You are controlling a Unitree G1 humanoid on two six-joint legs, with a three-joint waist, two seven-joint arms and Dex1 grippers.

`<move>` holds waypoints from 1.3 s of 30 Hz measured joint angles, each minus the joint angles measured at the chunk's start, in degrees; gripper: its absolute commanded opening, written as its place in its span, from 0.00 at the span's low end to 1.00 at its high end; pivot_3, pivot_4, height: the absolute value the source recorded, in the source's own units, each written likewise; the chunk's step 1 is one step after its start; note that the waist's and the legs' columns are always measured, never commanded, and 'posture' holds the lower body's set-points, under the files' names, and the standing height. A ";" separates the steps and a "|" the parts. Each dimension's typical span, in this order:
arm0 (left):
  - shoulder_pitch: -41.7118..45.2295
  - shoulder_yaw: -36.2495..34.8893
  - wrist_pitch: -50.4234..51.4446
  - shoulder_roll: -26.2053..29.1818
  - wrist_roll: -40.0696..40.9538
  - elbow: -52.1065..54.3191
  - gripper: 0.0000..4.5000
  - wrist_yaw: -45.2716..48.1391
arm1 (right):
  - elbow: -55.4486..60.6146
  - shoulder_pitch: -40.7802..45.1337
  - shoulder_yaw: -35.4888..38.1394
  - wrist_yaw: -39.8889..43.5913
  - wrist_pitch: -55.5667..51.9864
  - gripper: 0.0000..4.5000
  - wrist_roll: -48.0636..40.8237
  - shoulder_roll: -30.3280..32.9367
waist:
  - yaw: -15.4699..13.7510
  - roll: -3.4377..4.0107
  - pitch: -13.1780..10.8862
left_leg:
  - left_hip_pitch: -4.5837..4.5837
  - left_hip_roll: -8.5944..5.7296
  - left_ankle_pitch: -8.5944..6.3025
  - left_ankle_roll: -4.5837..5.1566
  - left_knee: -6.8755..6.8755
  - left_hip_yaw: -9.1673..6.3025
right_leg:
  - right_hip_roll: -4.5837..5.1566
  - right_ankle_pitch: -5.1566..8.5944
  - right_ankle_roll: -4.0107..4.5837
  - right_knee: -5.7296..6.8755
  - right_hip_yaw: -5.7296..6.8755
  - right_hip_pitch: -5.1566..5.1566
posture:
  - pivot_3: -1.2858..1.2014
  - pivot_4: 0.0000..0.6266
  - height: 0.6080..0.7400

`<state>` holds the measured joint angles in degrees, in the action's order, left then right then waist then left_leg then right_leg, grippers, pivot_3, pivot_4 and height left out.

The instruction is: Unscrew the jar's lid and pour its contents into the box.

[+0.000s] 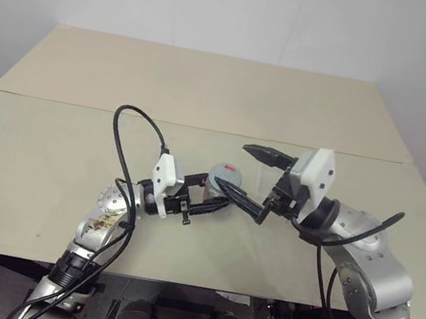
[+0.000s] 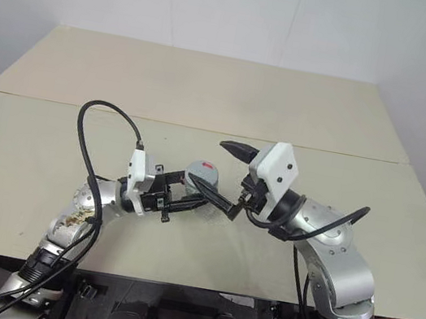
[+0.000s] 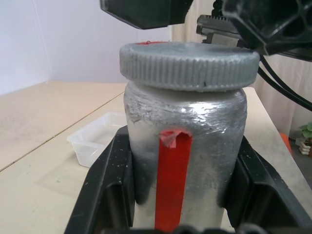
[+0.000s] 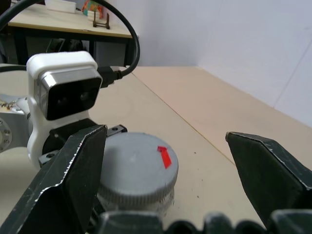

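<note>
**Jar held, lid not yet gripped**

Left gripper: clamped on the jar, held above the table. Lid: on the jar. Right gripper: spread wide, straddling the lid. Box: beyond the jar, on the table. Step: unscrewing; next calls for closing on the lid's rim.

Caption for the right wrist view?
Open right gripper poised around the round grey screw lid with a small red mark.
</note>
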<state>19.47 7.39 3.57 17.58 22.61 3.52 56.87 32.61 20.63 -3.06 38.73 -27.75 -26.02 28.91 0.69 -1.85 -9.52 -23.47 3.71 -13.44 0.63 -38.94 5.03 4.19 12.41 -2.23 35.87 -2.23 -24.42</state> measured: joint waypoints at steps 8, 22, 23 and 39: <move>0.17 -0.18 -2.11 -0.31 -0.06 -1.54 0.43 0.19 | 0.43 -0.60 1.18 0.12 0.08 1.00 -2.47 -0.33 | 0.03 0.00 0.00 | 0.00 0.00 0.00 0.00 0.00 -0.01 | 0.00 0.00 0.00 0.00 0.00 0.00 | 0.52 0.24 1.00; 0.44 0.12 -2.25 -0.73 -0.08 -1.97 0.43 -0.02 | -6.05 3.78 -5.24 0.02 2.04 1.00 2.35 -4.31 | 0.05 0.00 0.00 | -0.02 0.00 0.00 0.00 0.00 -0.01 | -0.01 0.00 0.00 0.00 0.00 -0.01 | 0.52 0.24 1.00; 0.42 0.09 -2.25 -0.65 -0.08 -1.97 0.43 -0.04 | -6.14 3.78 -5.24 0.02 2.08 1.00 2.43 -4.42 | 0.04 0.00 0.00 | -0.03 0.00 0.00 0.00 0.00 -0.01 | 0.00 0.00 0.00 -0.01 0.00 -0.01 | 0.52 0.24 1.00; -0.13 -2.39 -2.33 1.17 0.03 -2.24 0.43 0.15 | -3.97 -1.24 -3.41 0.08 2.29 1.00 2.30 -1.35 | 0.01 0.00 0.00 | -0.01 0.00 0.00 0.00 0.00 0.00 | 0.00 0.00 0.00 0.00 0.01 -0.01 | 0.52 0.24 1.00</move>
<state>19.35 5.00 1.24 18.76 22.64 1.28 57.02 28.64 19.39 -6.47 38.80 -25.46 -23.72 27.56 0.70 -1.85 -9.52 -23.48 3.71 -13.44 0.63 -38.94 5.03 4.19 12.41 -2.23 35.87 -2.22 -24.43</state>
